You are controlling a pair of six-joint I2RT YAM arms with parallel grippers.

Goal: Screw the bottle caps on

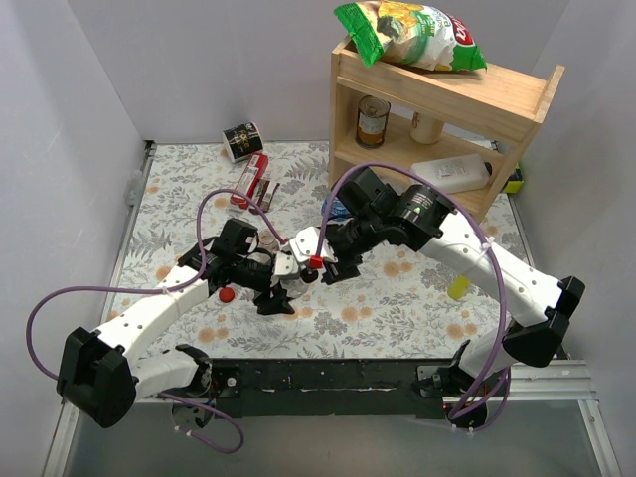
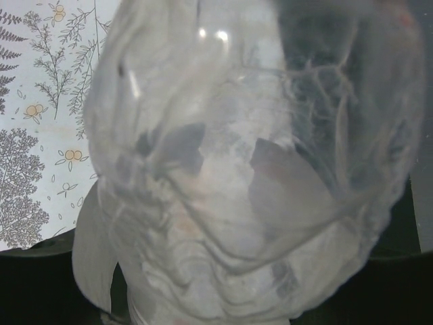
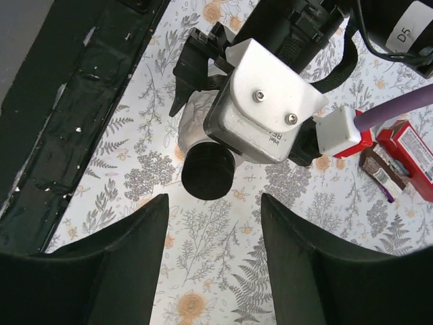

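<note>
The left arm (image 1: pixel 159 308) and the right arm (image 1: pixel 497 260) have white link shells, black joints and black bases; a purple cable (image 1: pixel 40 320) loops along each. The left wrist carries a silver camera housing (image 3: pixel 260 125) with two screws (image 3: pixel 258 96). At one o'clock in the right wrist view, a white label (image 3: pixel 404 34) reads "D5". The right hand (image 3: pixel 215 237) has matte black fingers (image 3: pixel 111 267).

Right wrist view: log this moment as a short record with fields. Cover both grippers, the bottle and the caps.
left gripper: shut on the small clear plastic bottle
round black plastic cap: sitting on that bottle's neck, pointing toward the right wrist camera; how tight it is cannot be told
right gripper: open, empty, short of the black cap and not touching it
small round red plastic cap: loose on the floral table cover, apart from both grippers
</note>
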